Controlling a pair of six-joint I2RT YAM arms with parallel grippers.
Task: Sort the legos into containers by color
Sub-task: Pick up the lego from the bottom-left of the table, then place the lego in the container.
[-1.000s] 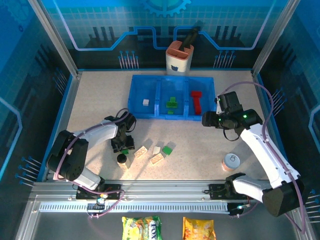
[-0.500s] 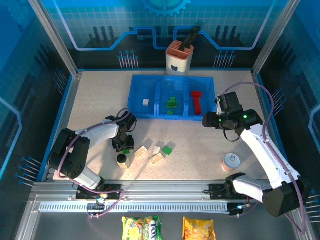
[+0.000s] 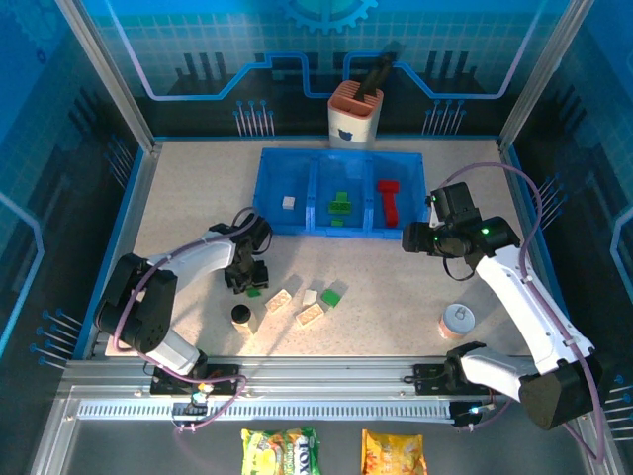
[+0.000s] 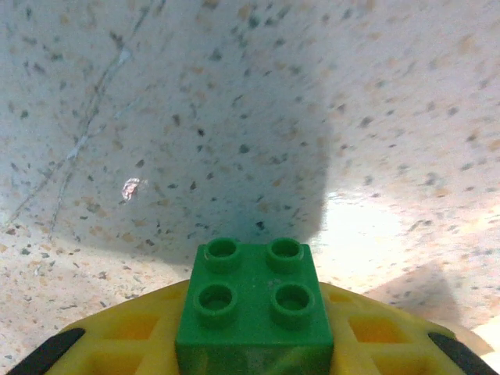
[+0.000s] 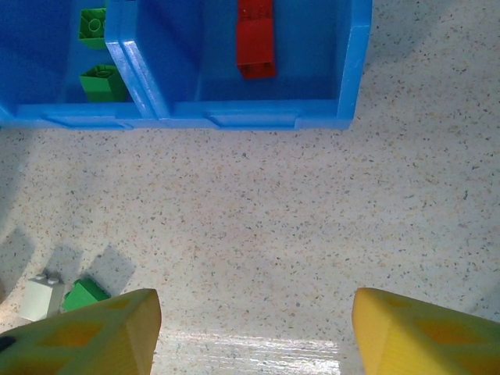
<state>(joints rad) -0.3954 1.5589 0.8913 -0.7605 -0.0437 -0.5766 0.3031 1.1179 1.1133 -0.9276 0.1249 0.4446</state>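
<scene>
- Green is the colour in hand: the left gripper [image 3: 246, 278] is closed on a green 4-stud brick [image 4: 251, 308]. In the left wrist view it sits between the yellow fingers [image 4: 367, 336] with its studs towards the camera.
- The held brick is low over the bench [image 3: 188, 198], just beyond the black cylinder [image 3: 240, 315] and well short of the tray. We cannot tell whether it is clear of the surface.
- The blue tray [image 3: 336, 233] has 3 compartments. The left one holds a cream brick [image 3: 288, 202], the middle one green bricks [image 3: 340, 205], and the right one a red brick [image 3: 389, 200].
- We judge the step to be carrying this green brick to the middle compartment. The next move calls for enough lift to clear the tray's near wall, travel out to the middle section, and a release over the greens already there.
- The right gripper [image 5: 254, 336] is spread wide and holds nothing. It hovers over bare bench just in front of the tray's right compartment.
- Loose on the bench are 3 cream-white bricks [image 3: 311, 315] and 1 green piece [image 3: 332, 295], all close together, so we judge the sorting unfinished.
</scene>
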